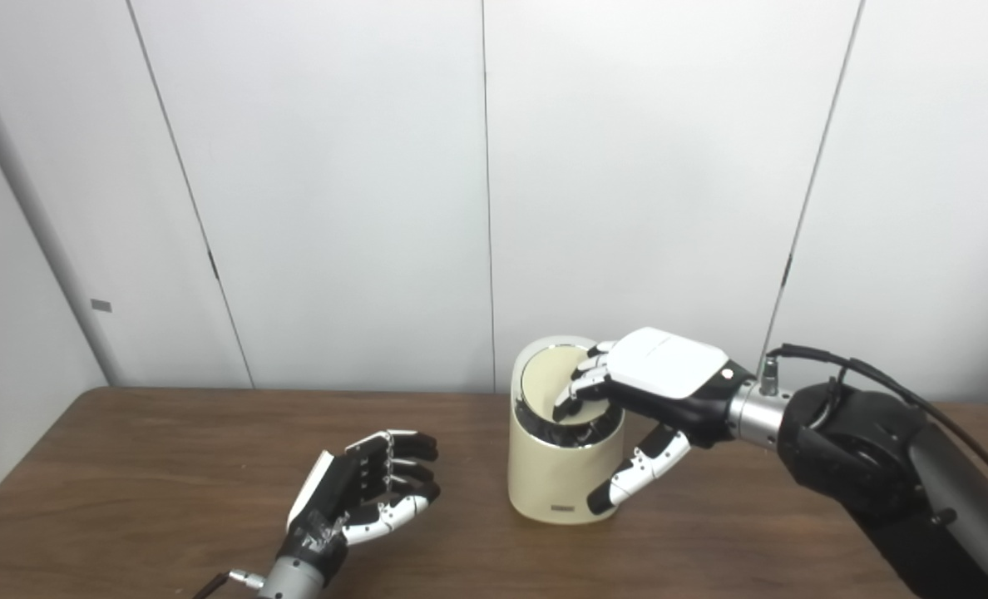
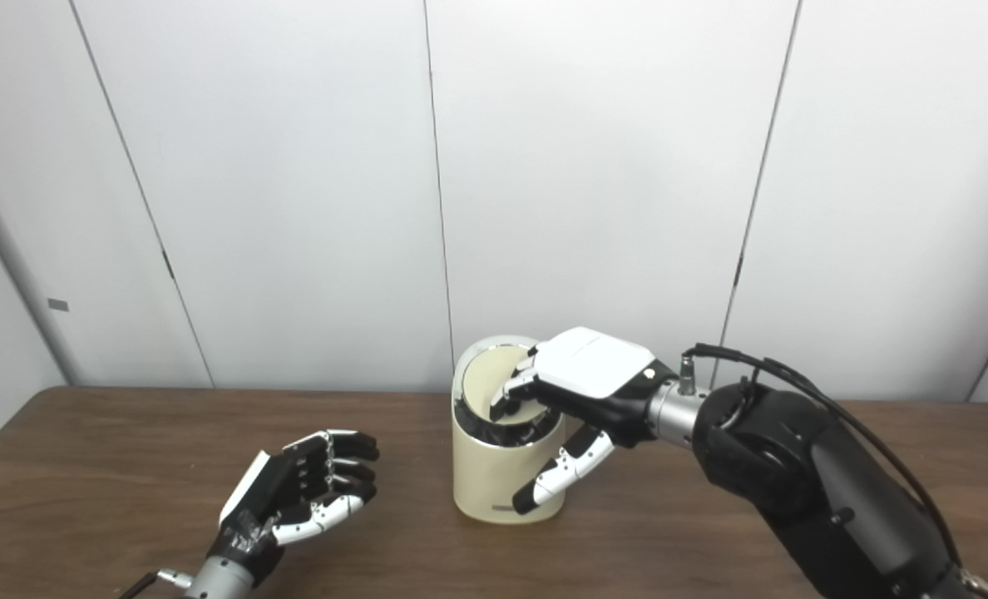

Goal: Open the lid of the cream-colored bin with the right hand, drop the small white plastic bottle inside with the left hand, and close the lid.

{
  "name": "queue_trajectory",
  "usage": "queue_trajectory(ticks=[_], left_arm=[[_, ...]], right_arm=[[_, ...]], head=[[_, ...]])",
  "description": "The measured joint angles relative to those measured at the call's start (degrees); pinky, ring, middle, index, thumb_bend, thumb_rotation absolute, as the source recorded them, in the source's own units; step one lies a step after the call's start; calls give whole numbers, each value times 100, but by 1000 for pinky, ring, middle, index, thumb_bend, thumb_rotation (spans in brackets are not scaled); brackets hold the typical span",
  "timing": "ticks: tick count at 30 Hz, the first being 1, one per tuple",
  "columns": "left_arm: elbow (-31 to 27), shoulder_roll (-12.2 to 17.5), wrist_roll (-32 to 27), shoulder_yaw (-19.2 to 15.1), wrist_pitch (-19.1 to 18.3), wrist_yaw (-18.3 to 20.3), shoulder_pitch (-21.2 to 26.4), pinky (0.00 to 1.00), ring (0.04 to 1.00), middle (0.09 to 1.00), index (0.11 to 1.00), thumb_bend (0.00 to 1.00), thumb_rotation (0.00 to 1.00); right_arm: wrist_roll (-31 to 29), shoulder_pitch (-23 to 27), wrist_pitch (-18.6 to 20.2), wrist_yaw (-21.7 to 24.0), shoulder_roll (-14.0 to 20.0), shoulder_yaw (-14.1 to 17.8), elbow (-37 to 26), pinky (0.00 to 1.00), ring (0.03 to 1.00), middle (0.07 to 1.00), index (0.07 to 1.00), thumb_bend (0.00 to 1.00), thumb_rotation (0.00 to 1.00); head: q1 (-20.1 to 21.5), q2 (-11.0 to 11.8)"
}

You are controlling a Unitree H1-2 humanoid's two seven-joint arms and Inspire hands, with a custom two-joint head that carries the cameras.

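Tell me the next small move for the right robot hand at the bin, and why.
Probably press the lid down flat. It sits tilted in the cream bin, with the right robot hand's fingers on it. The left robot hand is held empty above the table, and no bottle is visible, so it is likely inside.

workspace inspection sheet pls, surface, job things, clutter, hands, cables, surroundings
surface: brown wood-grain table, bare where visible
job's things: cream-colored bin upright right of centre; lid tilted up at the back; small white plastic bottle not seen
clutter: nothing seen
hands: right hand over the bin's top, fingers on the lid, thumb down beside the bin's wall; left hand above the table left of the bin, fingers curled, holding nothing
cables: black cable looping along the right forearm
surroundings: white wall panels behind the table
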State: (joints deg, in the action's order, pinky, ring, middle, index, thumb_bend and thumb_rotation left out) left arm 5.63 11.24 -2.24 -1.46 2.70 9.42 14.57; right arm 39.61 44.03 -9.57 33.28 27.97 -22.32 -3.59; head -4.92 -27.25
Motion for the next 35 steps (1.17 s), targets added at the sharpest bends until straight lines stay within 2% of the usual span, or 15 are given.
queue_trajectory(ticks=[4, 7, 10, 12, 13, 16, 19, 23, 27, 29, 35], left_arm=[[0, 0, 11, -1, 0, -9, 1, 528, 618, 681, 675, 510, 0], [3, -1, 14, 4, 1, -8, 10, 530, 618, 679, 676, 504, 0], [6, 1, 19, 2, 1, -9, 11, 532, 621, 680, 676, 499, 0], [6, 0, 17, 6, 3, -7, 15, 535, 622, 683, 674, 495, 0], [8, 3, 17, 0, 4, -7, 14, 532, 622, 683, 673, 495, 0], [15, 8, 8, -5, 10, -4, 16, 529, 623, 685, 674, 493, 0], [13, 8, 2, -3, 12, 2, 17, 528, 628, 689, 680, 505, 0], [12, 61, 29, 25, 14, 44, 17, 542, 655, 729, 750, 580, 47], [12, 99, 18, 83, 34, 138, 17, 577, 687, 766, 816, 634, 38], [18, 101, 4, 88, 80, 204, 16, 612, 713, 788, 847, 686, 111], [156, 100, -103, 74, 490, 295, 27, 641, 747, 818, 877, 684, 96]], right_arm=[[-46, -139, -144, -401, -116, 266, 75, 843, 834, 707, 723, 633, 635], [-105, -156, -93, -532, -170, 545, 80, 716, 845, 773, 769, 588, 640], [-161, -170, 91, -656, -177, 868, -47, 693, 827, 814, 805, 577, 651], [-238, -307, 292, -834, -247, 1176, -197, 685, 820, 837, 841, 591, 593], [-306, -417, 420, -962, -325, 1334, -276, 644, 807, 848, 861, 584, 518], [-659, -937, 788, -1326, -643, 1776, -412, 637, 801, 851, 881, 584, 460], [-1143, -1436, 938, -1342, -789, 1915, -370, 719, 837, 886, 914, 601, 400], [-1690, -1895, 941, -1441, -885, 2128, -105, 693, 832, 879, 898, 637, 319], [-2021, -2145, 796, -1634, -892, 2147, 423, 693, 834, 890, 897, 645, 292], [-2208, -2253, 692, -1690, -922, 2166, 609, 714, 837, 884, 901, 660, 276], [-2784, -2350, 298, -1998, -1169, 2307, 934, 765, 850, 884, 904, 674, 287]], head=[[17, 17], [18, 26], [18, 26], [18, 26], [18, 26], [18, 26], [26, 44], [70, 88], [88, 97], [105, 105], [281, 158]])
